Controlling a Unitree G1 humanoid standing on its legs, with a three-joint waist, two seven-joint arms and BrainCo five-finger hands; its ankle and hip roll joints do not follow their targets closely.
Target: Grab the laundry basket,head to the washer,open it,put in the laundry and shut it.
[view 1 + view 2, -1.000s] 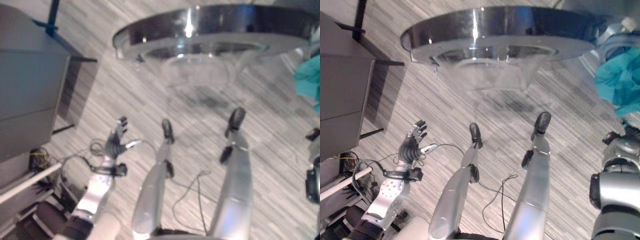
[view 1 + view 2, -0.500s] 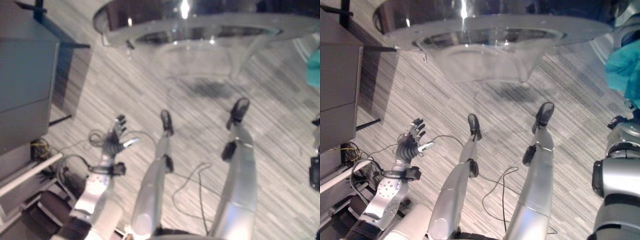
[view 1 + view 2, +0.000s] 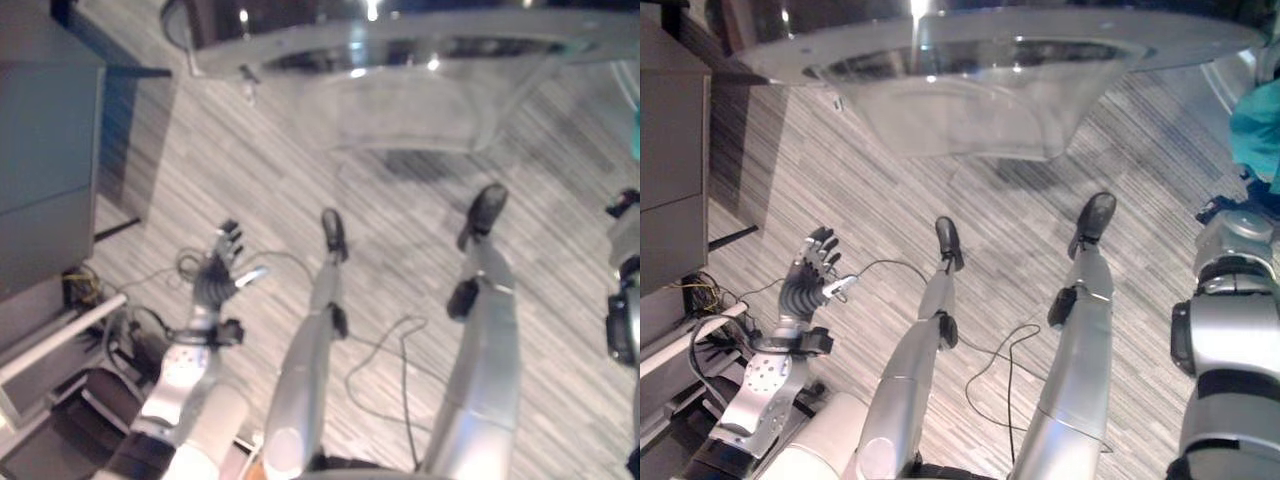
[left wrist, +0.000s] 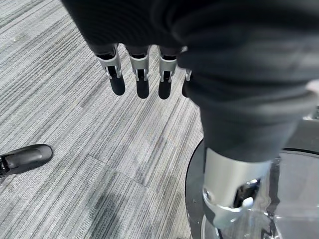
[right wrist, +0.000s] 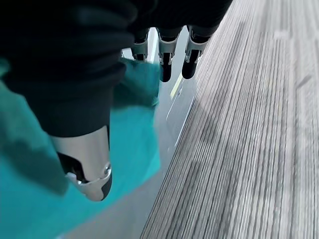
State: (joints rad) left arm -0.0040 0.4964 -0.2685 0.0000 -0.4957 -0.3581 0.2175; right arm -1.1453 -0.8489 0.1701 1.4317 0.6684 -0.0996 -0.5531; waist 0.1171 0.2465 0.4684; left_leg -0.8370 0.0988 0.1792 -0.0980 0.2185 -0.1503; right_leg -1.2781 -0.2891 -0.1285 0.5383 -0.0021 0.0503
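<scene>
Nearest the robot, the left robot hand (image 3: pixel 805 285) hangs low on its left side above the striped grey floor (image 3: pixel 250 170). Its fingers (image 4: pixel 142 74) are straight and spread apart, the thumb set off to one side, and it holds nothing. In the left wrist view the fingers point over bare floor, with the round edge of the washer door beside the thumb.

Further out on the robot's right, one piece of teal cloth (image 5: pixel 129 129), the laundry, lies against the right robot hand (image 5: pixel 84 134). In the right wrist view the cloth lies under the thumb and palm, and the fingers (image 5: pixel 167 55) reach straight past its edge, not curled round it. Whether the thumb presses the cloth cannot be told. The same teal cloth shows at the right edge of the right eye view (image 3: pixel 1260 130), just above the right arm. No clear view of a basket's rim or wall can be made out there.

To the robot's left stands one dark cabinet (image 3: pixel 45 150) on thin dark legs.

Farthest away, one large round washer door (image 3: pixel 970 70) with a shiny metal ring and a clear bulging window stretches across the upper part of both eye views, over the floor and well apart from the left robot hand.
</scene>
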